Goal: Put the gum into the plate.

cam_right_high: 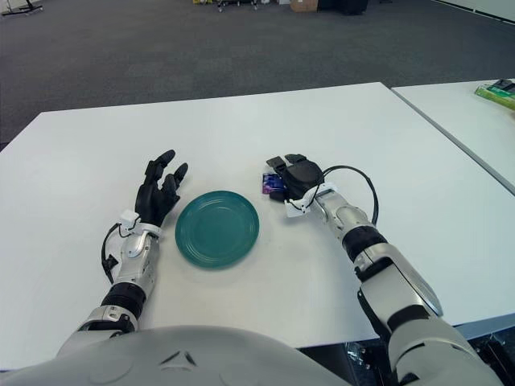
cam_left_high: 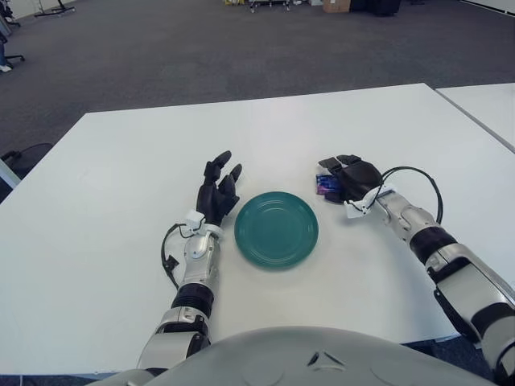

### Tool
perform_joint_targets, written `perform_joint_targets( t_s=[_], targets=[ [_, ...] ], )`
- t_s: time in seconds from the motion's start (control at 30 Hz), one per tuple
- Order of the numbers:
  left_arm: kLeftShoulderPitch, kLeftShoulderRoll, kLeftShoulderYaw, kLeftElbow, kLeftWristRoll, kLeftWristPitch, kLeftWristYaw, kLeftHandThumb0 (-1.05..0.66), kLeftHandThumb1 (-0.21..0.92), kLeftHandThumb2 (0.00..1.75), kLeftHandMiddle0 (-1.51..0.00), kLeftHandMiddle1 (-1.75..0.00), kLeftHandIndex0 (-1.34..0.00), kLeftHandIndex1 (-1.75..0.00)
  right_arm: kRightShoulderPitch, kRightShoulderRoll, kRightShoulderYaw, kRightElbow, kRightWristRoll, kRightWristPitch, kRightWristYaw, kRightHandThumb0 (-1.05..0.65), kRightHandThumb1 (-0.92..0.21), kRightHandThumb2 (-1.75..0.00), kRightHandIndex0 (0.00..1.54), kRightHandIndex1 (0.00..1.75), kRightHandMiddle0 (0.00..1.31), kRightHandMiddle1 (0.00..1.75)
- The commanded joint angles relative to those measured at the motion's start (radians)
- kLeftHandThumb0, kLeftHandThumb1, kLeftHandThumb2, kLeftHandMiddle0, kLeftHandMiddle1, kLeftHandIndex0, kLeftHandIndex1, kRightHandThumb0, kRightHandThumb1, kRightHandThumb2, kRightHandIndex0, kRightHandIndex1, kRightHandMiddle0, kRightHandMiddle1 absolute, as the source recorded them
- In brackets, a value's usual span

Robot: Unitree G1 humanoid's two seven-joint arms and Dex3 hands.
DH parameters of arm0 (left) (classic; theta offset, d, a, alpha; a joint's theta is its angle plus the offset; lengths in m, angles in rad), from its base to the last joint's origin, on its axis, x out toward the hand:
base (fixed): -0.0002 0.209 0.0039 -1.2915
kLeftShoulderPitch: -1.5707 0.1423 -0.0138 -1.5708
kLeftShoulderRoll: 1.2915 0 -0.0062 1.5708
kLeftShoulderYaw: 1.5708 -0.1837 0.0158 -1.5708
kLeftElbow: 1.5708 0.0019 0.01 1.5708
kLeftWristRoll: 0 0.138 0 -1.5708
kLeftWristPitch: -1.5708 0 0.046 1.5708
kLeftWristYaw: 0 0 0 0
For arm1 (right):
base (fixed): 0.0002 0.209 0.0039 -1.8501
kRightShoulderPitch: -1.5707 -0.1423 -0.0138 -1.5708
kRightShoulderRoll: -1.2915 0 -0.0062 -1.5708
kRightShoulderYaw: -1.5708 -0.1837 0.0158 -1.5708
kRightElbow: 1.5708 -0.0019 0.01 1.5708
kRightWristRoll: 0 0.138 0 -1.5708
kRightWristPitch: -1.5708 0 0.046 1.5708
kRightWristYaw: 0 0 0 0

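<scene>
The right hand (cam_left_high: 351, 178) was curled over the gum (cam_left_high: 326, 184), which was seen on the white table (cam_left_high: 121, 201) at the green plate's (cam_left_high: 276, 228) two o'clock. The left hand (cam_left_high: 217, 190), fingers spread, was seen at nine o'clock.

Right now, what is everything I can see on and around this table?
Table: one, white, in front of the robot.
Plate: one, teal green, on the table between the two hands.
Gum: one, purple-blue pack, right of the plate, under the right hand's fingers.
Second table: one, white, at the far right.
Floor: dark grey carpet, beyond the tables.
Left hand: one, black, fingers spread, left of the plate.
Right hand: one, black, curled over the gum.
</scene>
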Motion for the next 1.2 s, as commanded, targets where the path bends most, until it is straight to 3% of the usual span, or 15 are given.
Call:
perform_joint_targets(
  t_s=[0.0,0.03,0.07,0.1,0.17,0.23,0.4,0.57,0.7,0.83,1.03,1.1,1.17],
  targets=[
    [0.128,-0.1,0.009,0.096,-0.046,-0.003,-0.021,-0.82,0.92,0.68,-0.53,0.0,-0.1,-0.85,0.045,0.043,0.058,0.087,-0.013,0.006,0.002,-0.93,-0.92,-0.77,0.43,0.32,0.02,0.92],
    [0.128,-0.1,0.01,0.097,-0.049,-0.004,-0.025,-0.82,0.92,0.68,-0.52,0.0,-0.1,-0.85,0.05,0.055,0.069,0.105,-0.017,0.01,-0.008,-0.92,-0.92,-0.76,0.38,0.83,0.03,1.15],
    [0.128,-0.101,0.011,0.097,-0.05,-0.004,-0.027,-0.81,0.92,0.68,-0.52,0.0,-0.1,-0.84,0.053,0.063,0.077,0.119,-0.019,0.012,-0.015,-0.9,-0.92,-0.74,0.45,1.16,0.08,1.34],
    [0.128,-0.101,0.011,0.097,-0.049,-0.005,-0.027,-0.81,0.92,0.67,-0.52,0.0,-0.1,-0.84,0.06,0.075,0.089,0.139,-0.024,0.015,-0.027,-0.89,-0.92,-0.74,0.48,1.28,0.1,1.41],
    [0.131,-0.102,0.01,0.095,-0.042,-0.009,-0.025,-0.8,0.92,0.67,-0.52,0.0,-0.09,-0.84,0.085,0.087,0.127,0.183,-0.048,0.009,-0.073,-0.85,-0.92,-0.67,0.67,1.55,0.27,1.61],
    [0.135,-0.103,0.006,0.092,-0.033,-0.015,-0.019,-0.79,0.92,0.67,-0.52,0.0,-0.09,-0.84,0.101,0.078,0.173,0.217,-0.081,-0.016,-0.129,-0.81,-0.92,-0.63,0.79,1.65,0.39,1.67],
    [0.142,-0.103,0.001,0.085,-0.022,-0.021,-0.008,-0.78,0.92,0.67,-0.54,-0.01,-0.09,-0.83,0.102,0.049,0.254,0.255,-0.114,-0.084,-0.19,-0.72,-0.92,-0.58,0.95,1.73,0.58,1.73],
    [0.15,-0.102,0.001,0.072,-0.028,-0.019,-0.01,-0.78,0.92,0.68,-0.54,-0.01,-0.09,-0.83,0.102,-0.006,0.286,0.224,-0.089,-0.173,-0.151,-0.67,-0.92,-0.58,0.99,1.74,0.67,1.74],
    [0.157,-0.097,0.004,0.069,-0.036,-0.017,-0.014,-0.77,0.92,0.69,-0.53,-0.01,-0.08,-0.83,0.094,-0.114,0.264,0.087,-0.03,-0.273,-0.057,-0.61,-0.92,-0.59,1.01,1.75,0.72,1.75],
    [0.158,-0.097,0.006,0.071,-0.045,-0.01,-0.021,-0.77,0.92,0.69,-0.53,0.0,-0.08,-0.83,0.079,-0.13,0.26,0.034,-0.014,-0.291,-0.001,-0.58,-0.92,-0.6,1.01,1.75,0.72,1.75],
    [0.156,-0.098,0.008,0.077,-0.045,-0.008,-0.023,-0.78,0.92,0.69,-0.51,0.0,-0.07,-0.83,0.106,-0.17,0.268,-0.044,-0.033,-0.28,0.001,-0.56,-0.92,-0.64,0.99,1.75,0.68,1.75],
    [0.154,-0.099,0.008,0.079,-0.044,-0.007,-0.021,-0.78,0.92,0.69,-0.51,0.0,-0.07,-0.83,0.129,-0.208,0.252,-0.115,-0.013,-0.286,0.028,-0.55,-0.92,-0.65,0.99,1.75,0.67,1.75],
    [0.153,-0.1,0.008,0.08,-0.043,-0.008,-0.018,-0.78,0.92,0.69,-0.51,0.0,-0.07,-0.83,0.178,-0.31,0.2,-0.294,0.075,-0.315,0.129,-0.54,-0.92,-0.64,0.99,1.75,0.67,1.75]
  ],
)
